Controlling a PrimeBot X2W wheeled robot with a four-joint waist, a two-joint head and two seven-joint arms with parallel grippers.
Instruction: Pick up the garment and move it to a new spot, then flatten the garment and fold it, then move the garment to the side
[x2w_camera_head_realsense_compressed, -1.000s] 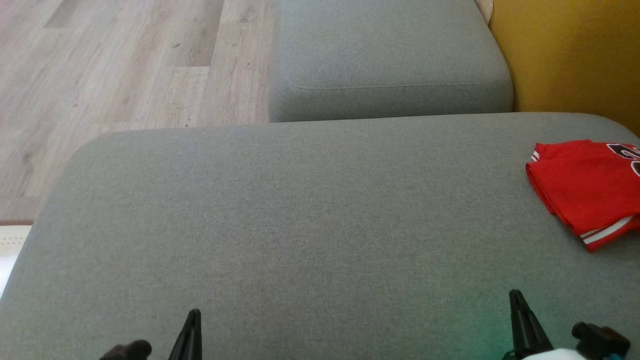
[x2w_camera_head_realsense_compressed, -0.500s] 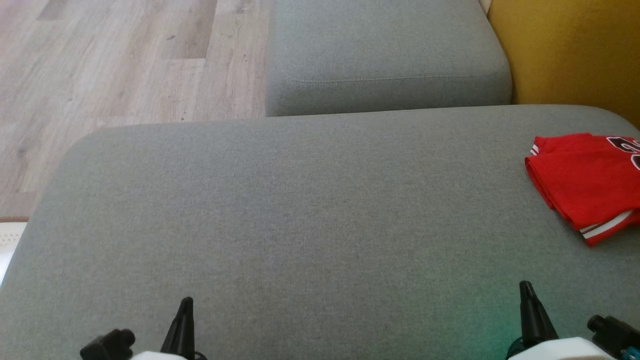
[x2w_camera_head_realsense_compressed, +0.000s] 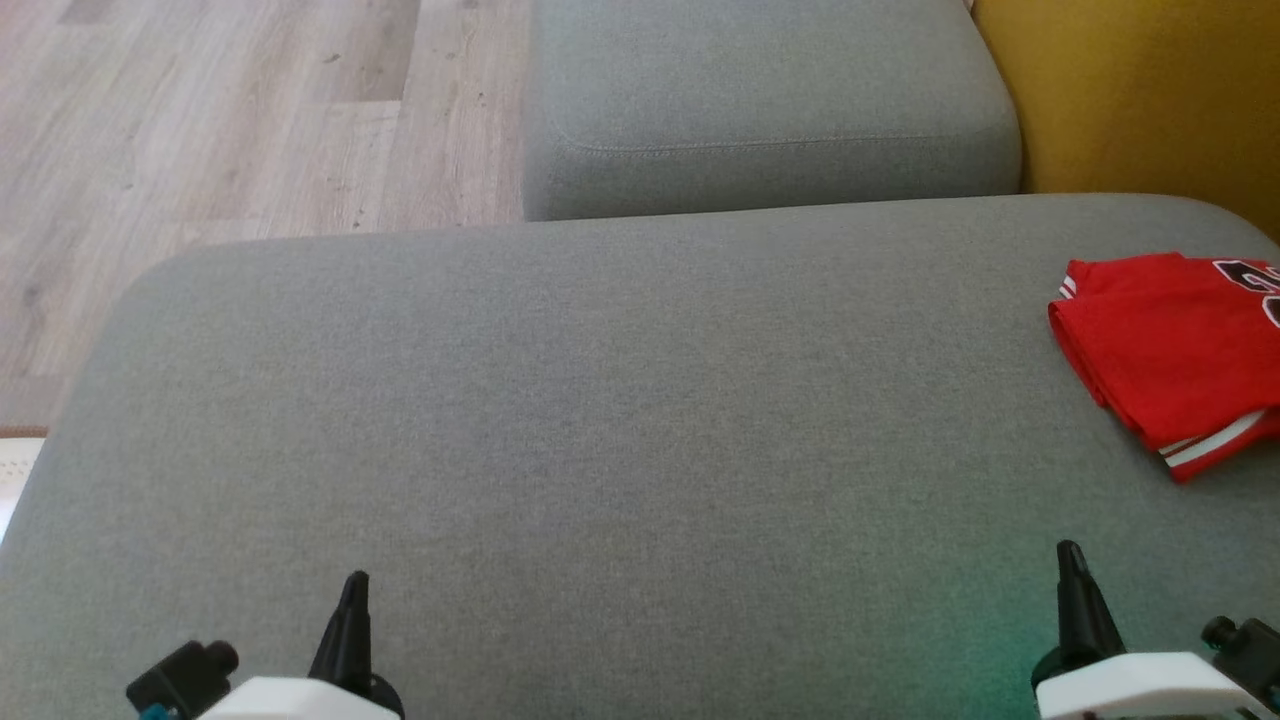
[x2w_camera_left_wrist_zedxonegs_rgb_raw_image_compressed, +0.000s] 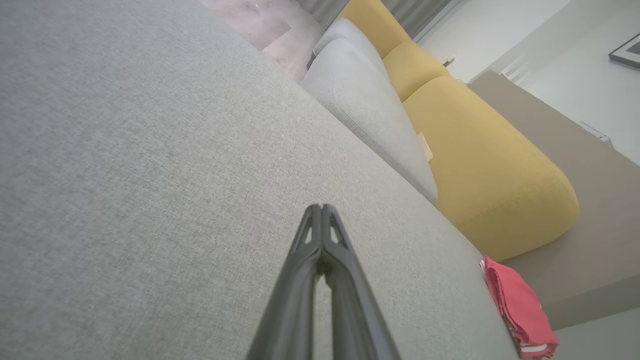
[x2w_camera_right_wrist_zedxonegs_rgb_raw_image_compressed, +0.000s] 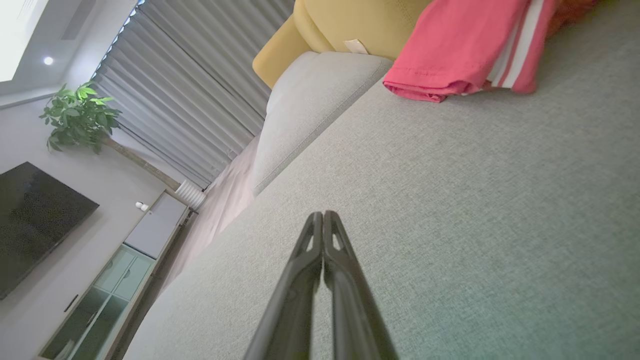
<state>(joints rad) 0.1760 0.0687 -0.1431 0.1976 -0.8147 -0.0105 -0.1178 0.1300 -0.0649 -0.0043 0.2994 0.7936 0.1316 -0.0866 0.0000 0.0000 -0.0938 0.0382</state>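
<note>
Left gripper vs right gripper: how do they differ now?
Left gripper sits lower left, far from the red jersey; right gripper sits lower right, nearer it. Right gripper's tip reaches higher in the head view than left gripper's. Both: jaws shut, empty, over the grey cushion.

garment (x2w_camera_head_realsense_compressed: 1170, 350) | red, white trim | folded, prob. flat | cushion's far-right edge
</note>
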